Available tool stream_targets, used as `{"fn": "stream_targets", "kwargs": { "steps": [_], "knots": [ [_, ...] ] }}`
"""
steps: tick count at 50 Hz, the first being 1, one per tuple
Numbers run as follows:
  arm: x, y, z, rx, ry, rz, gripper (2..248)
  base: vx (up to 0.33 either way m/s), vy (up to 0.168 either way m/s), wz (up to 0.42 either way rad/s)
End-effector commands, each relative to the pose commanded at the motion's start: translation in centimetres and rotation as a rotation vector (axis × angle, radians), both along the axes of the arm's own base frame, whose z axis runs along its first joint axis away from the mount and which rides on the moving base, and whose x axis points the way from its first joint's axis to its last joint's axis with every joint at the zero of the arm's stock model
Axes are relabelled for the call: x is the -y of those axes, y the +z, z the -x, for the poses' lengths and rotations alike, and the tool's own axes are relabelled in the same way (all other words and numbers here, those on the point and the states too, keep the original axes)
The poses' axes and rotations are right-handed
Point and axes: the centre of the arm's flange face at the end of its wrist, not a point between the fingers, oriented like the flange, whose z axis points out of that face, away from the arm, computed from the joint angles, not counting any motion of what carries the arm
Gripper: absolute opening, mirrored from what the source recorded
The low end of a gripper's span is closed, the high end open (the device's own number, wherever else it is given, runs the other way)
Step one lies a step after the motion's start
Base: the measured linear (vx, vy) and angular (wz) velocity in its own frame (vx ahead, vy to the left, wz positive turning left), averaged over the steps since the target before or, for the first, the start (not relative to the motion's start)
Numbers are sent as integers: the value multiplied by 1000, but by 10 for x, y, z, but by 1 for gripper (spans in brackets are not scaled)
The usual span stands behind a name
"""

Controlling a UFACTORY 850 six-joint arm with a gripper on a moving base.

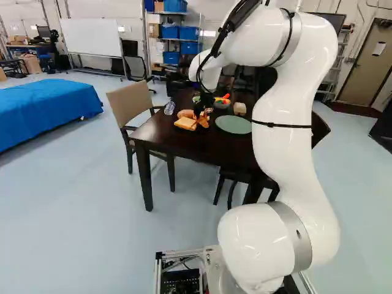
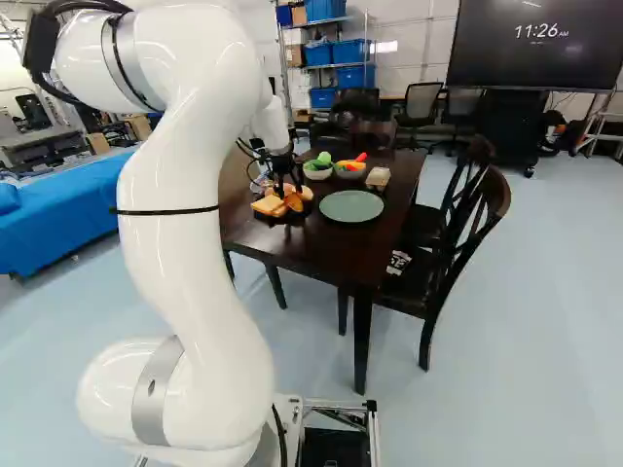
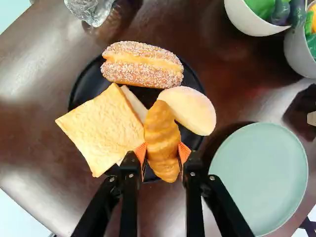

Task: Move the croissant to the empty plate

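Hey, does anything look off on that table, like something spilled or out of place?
Only a little: on the crowded black plate, the square toast slice and the smooth rounded bun stick out past the rim, so they look askew. I see nothing spilled or damaged.

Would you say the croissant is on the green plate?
No, the croissant is between the orange pads of the pincer, over the black plate, and the green plate is bare.
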Motion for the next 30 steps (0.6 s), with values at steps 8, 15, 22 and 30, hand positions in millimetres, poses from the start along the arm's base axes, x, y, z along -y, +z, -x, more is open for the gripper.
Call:
{"fn": "stream_targets", "kwargs": {
  "steps": [8,15,22,30],
  "knots": [
    [0,9,3,13,0,0,98,0,0,0],
    [0,18,6,26,0,-1,98,0,0,0],
    [0,28,9,41,0,-1,98,0,0,0],
    [0,39,12,57,0,-2,98,0,0,0]
  ]
}}
